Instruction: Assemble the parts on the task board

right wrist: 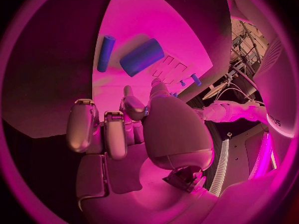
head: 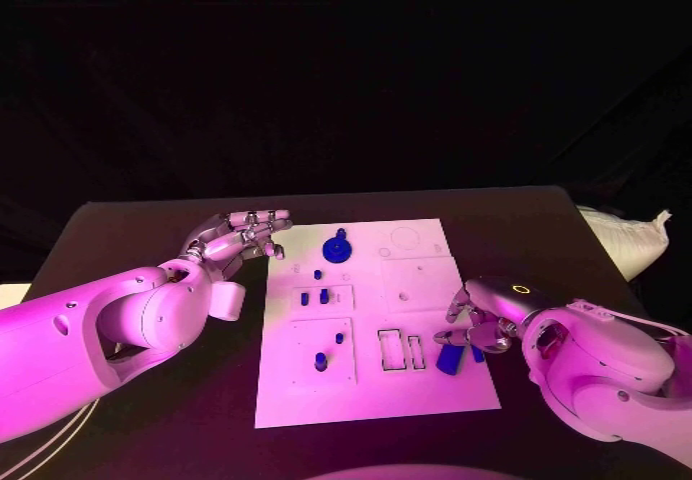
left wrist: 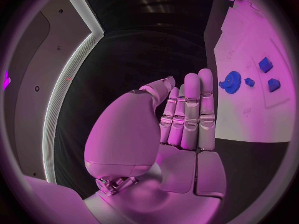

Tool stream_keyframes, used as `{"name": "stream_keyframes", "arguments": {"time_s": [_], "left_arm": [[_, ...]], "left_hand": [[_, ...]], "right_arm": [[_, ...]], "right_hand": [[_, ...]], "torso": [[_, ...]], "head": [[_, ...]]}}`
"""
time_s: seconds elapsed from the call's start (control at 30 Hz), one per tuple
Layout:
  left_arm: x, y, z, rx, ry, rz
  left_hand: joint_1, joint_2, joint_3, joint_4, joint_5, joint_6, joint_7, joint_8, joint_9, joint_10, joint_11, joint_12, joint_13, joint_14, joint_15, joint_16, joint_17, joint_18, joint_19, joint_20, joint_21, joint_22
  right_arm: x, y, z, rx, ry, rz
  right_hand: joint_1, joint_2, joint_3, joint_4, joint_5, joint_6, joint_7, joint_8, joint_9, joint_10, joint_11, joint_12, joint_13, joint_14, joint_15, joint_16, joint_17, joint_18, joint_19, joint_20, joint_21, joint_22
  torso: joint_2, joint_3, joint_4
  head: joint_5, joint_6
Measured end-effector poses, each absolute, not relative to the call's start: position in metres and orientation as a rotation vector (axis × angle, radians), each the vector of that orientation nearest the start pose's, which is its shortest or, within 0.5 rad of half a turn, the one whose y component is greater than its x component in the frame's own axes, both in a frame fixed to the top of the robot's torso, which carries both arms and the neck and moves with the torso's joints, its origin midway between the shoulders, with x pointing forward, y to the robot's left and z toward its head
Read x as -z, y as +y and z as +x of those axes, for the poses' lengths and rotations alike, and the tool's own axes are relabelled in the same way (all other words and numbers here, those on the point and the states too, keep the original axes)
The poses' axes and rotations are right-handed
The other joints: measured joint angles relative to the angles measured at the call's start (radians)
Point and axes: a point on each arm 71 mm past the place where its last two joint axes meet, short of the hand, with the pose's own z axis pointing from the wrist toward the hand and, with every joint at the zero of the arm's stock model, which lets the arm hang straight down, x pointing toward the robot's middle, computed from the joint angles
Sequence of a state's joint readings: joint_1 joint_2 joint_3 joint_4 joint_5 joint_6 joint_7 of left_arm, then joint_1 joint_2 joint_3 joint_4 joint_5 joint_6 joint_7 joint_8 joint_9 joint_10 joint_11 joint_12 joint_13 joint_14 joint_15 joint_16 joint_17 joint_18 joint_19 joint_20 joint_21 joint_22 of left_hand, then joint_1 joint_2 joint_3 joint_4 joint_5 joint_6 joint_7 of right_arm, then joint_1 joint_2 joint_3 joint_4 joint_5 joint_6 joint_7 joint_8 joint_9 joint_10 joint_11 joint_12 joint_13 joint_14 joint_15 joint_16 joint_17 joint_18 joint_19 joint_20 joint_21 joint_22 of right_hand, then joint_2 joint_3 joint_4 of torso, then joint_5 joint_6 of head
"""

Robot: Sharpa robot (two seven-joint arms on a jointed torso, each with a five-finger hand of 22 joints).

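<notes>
1. You see the white board (head: 378,320) in the middle of the black table (head: 159,215), with the job looking only partly done: a blue gear (head: 338,247) sits near the board's far edge, two small blue pieces (head: 313,297) stand in a framed recess at the centre, and two more blue pieces (head: 329,352) sit in the recess nearer the robot.
2. You find the left hand (head: 245,235) just off the board's far-left corner, its fingers straight and together, holding nothing.
3. You find the right hand (head: 483,318) at the board's right edge, fingers curled in above a blue block (head: 451,358) and a thinner blue peg (head: 477,353). Both lie loose by the empty rectangular slots (head: 401,350), so they likely remain to be placed.
4. You cannot tell whether the right hand touches either piece; its fingers cover that spot.
5. The faint outlines on the board's far-right part are too pale to read.
</notes>
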State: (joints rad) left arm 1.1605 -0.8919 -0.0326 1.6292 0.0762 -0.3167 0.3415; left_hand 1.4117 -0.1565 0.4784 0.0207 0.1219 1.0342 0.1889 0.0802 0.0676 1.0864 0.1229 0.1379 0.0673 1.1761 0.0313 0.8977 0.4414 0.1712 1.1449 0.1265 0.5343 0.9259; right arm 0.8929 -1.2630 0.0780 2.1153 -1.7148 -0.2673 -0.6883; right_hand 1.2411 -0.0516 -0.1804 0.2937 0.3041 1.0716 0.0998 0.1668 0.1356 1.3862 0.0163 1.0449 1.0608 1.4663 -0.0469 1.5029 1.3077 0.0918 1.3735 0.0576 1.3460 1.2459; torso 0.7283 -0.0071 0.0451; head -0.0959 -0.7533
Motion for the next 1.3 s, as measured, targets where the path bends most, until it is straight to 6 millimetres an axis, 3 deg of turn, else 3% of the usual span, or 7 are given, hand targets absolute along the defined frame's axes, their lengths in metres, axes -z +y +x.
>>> {"name": "stream_keyframes", "arguments": {"time_s": [0.2, 0.5, 0.73, 1.3], "left_arm": [[0.192, 0.204, 0.463, 1.572, 1.488, -1.267], [0.193, 0.204, 0.463, 1.569, 1.489, -1.269], [0.194, 0.203, 0.463, 1.57, 1.493, -1.271], [0.195, 0.203, 0.463, 1.569, 1.495, -1.273]], "left_hand": [[0.0, 0.0, 0.0, 0.0, 0.0, 0.0, 0.0, 0.0, 0.0, 0.0, 0.0, 0.0, 0.0, 0.0, 0.0, 0.0, -0.002, 0.0, 0.0, 0.0, 0.0, -0.001], [0.0, 0.0, 0.0, 0.0, 0.0, 0.0, 0.0, 0.0, 0.0, 0.0, 0.0, 0.0, 0.0, 0.0, 0.0, 0.0, -0.002, 0.0, 0.0, 0.0, 0.0, -0.001], [0.0, 0.0, 0.0, 0.0, 0.0, 0.0, 0.0, 0.0, 0.0, 0.0, 0.0, 0.0, 0.0, 0.0, 0.0, 0.0, -0.002, 0.0, 0.0, 0.0, 0.0, -0.001], [0.0, 0.0, -0.004, -0.001, 0.0, 0.0, 0.0, 0.0, 0.0, 0.0, 0.0, 0.0, 0.0, 0.0, 0.0, 0.0, -0.002, 0.0, -0.002, 0.002, 0.0, -0.001]], "right_arm": [[0.202, -0.254, 0.329, -0.227, 1.878, 0.023], [0.201, -0.262, 0.32, -0.208, 1.933, 0.033], [0.206, -0.264, 0.319, -0.193, 1.982, 0.026], [0.221, -0.255, 0.325, -0.195, 2.04, 0.005]], "right_hand": [[-0.022, 0.014, -0.009, -0.002, 0.0, 0.005, -0.005, 0.015, 0.012, 0.0, 0.0, 0.031, 0.041, 0.0, 0.0, 0.004, 0.0, 0.0, 0.0, 0.0, 0.0, 0.002], [-0.06, 0.017, -0.026, -0.002, -0.067, 0.018, -0.018, 0.038, 0.035, 0.004, -0.004, 0.031, 0.059, -0.001, -0.006, 0.004, 0.0, 0.0, 0.0, 0.0, 0.0, -0.007], [-0.07, 0.028, -0.029, 0.0, -0.093, 0.03, -0.022, 0.053, 0.05, 0.008, -0.008, 0.031, 0.071, 0.0, -0.007, 0.004, 0.0, 0.0, 0.0, 0.0, 0.0, -0.009], [-0.082, 0.04, -0.032, -0.003, -0.107, 0.039, -0.025, 0.061, 0.061, 0.011, -0.011, 0.031, 0.078, 0.0, -0.014, 0.004, 0.0, 0.0, -0.004, -0.004, -0.004, -0.009]], "torso": [[-0.001, 0.0, -0.0011], [-0.004, -0.0004, -0.0042], [-0.006, -0.0006, -0.0042], [-0.005, -0.0017, -0.0037]], "head": [[-0.005, -0.002], [-0.014, -0.003], [-0.016, -0.003], [-0.012, -0.003]]}}
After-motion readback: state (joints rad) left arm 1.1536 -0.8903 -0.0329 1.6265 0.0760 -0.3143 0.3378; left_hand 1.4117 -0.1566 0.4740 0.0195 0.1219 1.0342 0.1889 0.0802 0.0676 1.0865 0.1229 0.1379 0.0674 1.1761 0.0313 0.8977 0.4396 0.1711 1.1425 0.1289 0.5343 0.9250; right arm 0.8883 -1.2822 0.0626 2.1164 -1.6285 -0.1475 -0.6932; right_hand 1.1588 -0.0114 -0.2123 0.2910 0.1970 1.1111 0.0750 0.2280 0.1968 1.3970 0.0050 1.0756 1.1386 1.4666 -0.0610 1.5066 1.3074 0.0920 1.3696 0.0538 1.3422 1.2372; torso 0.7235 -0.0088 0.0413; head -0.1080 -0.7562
